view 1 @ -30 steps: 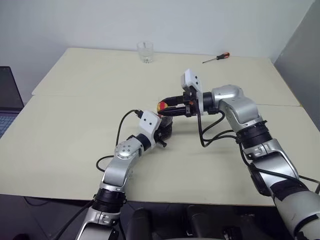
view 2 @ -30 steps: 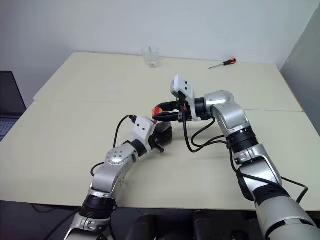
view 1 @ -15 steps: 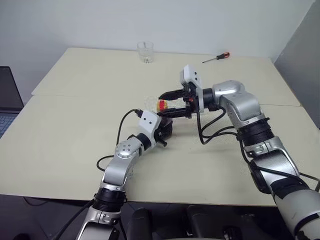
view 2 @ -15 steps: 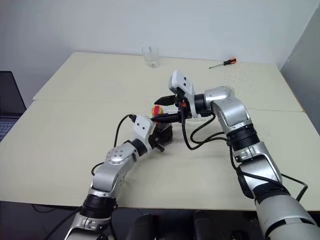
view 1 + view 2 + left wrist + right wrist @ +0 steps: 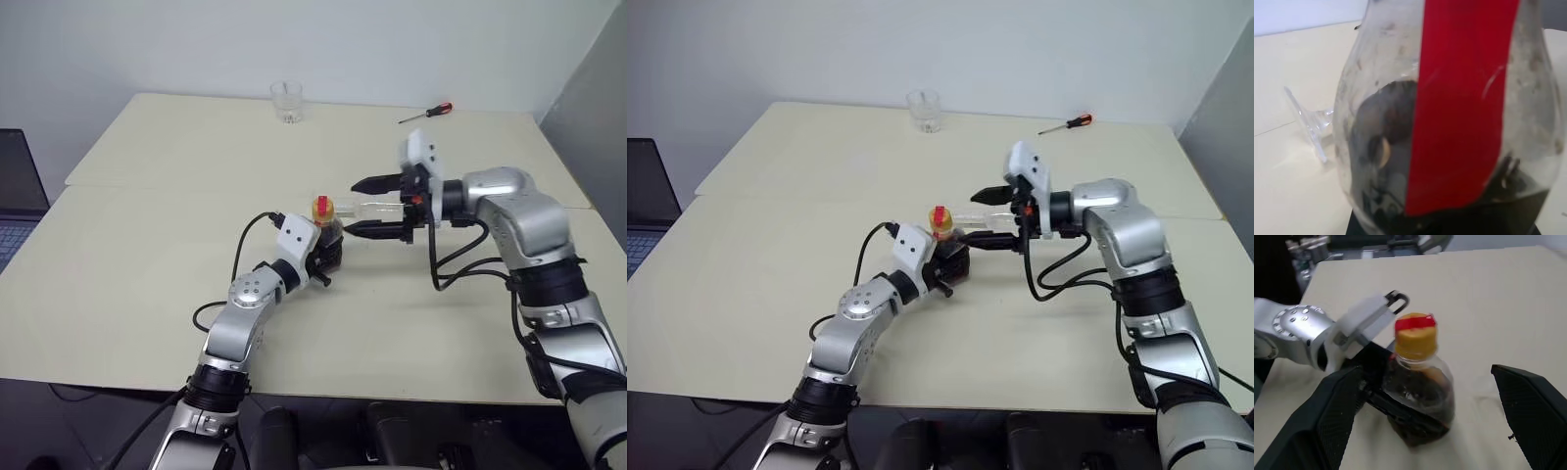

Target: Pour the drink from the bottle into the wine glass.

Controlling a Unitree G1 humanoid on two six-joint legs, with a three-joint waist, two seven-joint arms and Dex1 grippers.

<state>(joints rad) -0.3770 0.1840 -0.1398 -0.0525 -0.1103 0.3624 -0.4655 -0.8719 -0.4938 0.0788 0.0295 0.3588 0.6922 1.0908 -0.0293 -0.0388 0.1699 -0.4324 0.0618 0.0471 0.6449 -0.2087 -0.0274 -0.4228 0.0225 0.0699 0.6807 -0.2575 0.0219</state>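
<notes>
Bottle [image 5: 326, 238], capped, was held just above the worktop [image 5: 147, 225] clamped in the left gripper [image 5: 315, 257]; right gripper [image 5: 374, 207], fingers spread, hung beside it, risking knocking the wine glass [image 5: 377, 208] lying between them.

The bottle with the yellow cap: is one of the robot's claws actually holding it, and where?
Yes. The left claw is shut on the bottle, gripping its rounded lower body. The right claw is open and holds nothing.

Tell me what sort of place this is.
Probably a lab or office workroom, not a home. Plain cream tables are pushed together against a bare white wall, a screwdriver lies at the far edge near a tumbler, and a laptop sits off to the left.
</notes>
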